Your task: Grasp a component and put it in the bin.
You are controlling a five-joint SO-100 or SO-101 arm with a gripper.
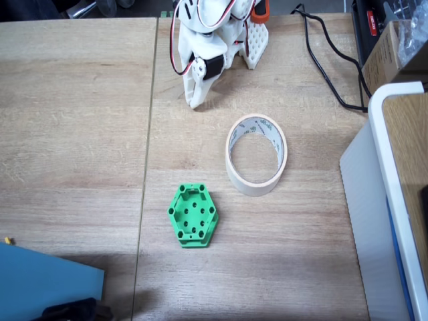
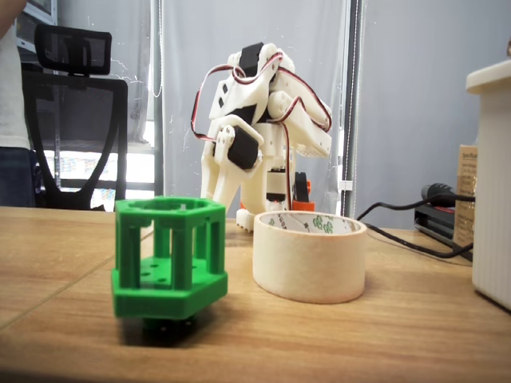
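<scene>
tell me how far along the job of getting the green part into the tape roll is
Nothing looks done yet. The bright green hexagonal plastic block stands on the wooden table, beside and apart from the cream masking tape roll, whose ring holds nothing. Nothing is in hand: the white arm's gripper sits folded near its base, away from both. Left: reach, grasp, lift and drop the block into the roll.

One fixed view hangs above the bench (image 1: 80, 134) looking straight down, with the arm's base (image 1: 214, 47) at the top edge. The other fixed view sits low, almost at bench level near the front edge, facing the arm (image 2: 255, 144) and close to the green component (image 2: 169, 259). Both catch the component (image 1: 193, 215), the tape-roll bin (image 1: 257, 154) and the arm.
</scene>
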